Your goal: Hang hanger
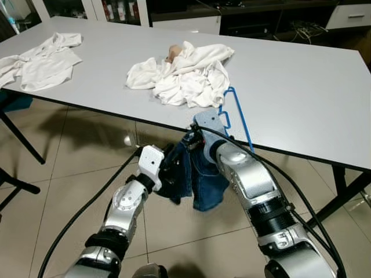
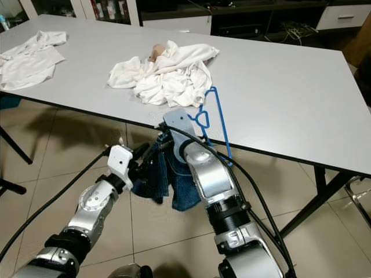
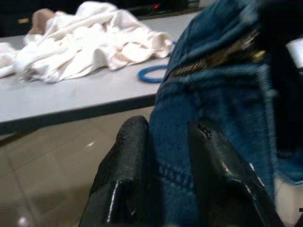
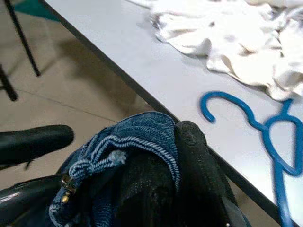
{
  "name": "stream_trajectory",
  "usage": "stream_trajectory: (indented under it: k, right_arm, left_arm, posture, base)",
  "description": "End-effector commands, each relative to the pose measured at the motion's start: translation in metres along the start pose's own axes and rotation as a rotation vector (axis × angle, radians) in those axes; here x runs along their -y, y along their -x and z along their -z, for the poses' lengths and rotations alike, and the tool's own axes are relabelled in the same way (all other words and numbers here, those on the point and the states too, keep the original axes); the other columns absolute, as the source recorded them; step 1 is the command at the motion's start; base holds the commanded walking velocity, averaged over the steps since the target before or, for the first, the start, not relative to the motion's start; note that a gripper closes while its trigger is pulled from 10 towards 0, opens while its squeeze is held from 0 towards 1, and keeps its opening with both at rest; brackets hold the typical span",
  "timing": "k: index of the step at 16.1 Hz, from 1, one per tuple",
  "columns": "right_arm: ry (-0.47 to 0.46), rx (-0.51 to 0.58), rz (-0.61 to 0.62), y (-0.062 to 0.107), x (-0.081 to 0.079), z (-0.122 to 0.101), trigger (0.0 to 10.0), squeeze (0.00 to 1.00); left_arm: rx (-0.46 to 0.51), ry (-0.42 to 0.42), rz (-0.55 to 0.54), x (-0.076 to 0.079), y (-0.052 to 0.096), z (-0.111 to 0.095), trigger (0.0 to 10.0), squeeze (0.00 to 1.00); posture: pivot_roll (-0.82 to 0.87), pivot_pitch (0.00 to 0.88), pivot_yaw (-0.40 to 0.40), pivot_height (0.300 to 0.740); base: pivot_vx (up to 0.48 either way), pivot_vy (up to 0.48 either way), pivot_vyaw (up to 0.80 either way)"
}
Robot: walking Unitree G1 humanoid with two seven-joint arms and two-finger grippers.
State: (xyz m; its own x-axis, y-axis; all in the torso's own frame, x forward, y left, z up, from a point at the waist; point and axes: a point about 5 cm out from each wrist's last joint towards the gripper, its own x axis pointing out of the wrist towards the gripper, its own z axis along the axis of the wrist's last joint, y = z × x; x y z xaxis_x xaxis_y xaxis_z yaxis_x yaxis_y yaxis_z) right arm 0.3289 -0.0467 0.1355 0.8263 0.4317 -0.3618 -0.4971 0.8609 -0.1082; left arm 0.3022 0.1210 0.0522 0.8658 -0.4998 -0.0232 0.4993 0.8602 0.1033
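Bright overhead light; floor glare; wrist views blurred

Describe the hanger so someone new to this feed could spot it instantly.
Find the grey table, then the heap of white clothes at its near middle. The hanger is the thin blue wire shape lying just beside that heap, reaching over the near edge. It is the table's one blue item; nearly everything else is white cloth.

I'm seeing a white shirt [image 1: 40, 61] lying flat at the counter's [image 1: 301, 92] far left, a crumpled white clothes pile [image 1: 185, 75] sitting mid-counter, tiled floor [image 1: 69, 174] showing below.
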Motion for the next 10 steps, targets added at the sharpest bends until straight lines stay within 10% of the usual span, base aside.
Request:
stream_trajectory:
  k: [1,10]
  right_arm:
    - [-0.02,0.048,-0.037,0.004,-0.004,-0.009,10.0,0.0]
    - [0.052,-0.069,0.162,0.0,0.02,0.008,10.0,0.0]
  left_arm:
    - [-0.02,-0.026,-0.035,-0.008,0.0,0.001,10.0,0.0]
    - [0.158,0.003,0.085,0.008,-0.007,-0.02,10.0,0.0]
  posture:
    - [-0.01,0.0,0.066,0.74]
    - [-0.01,0.0,0.067,0.74]
  base:
    - [0.0,0.0,0.0]
    - [0.0,0.0,0.0]
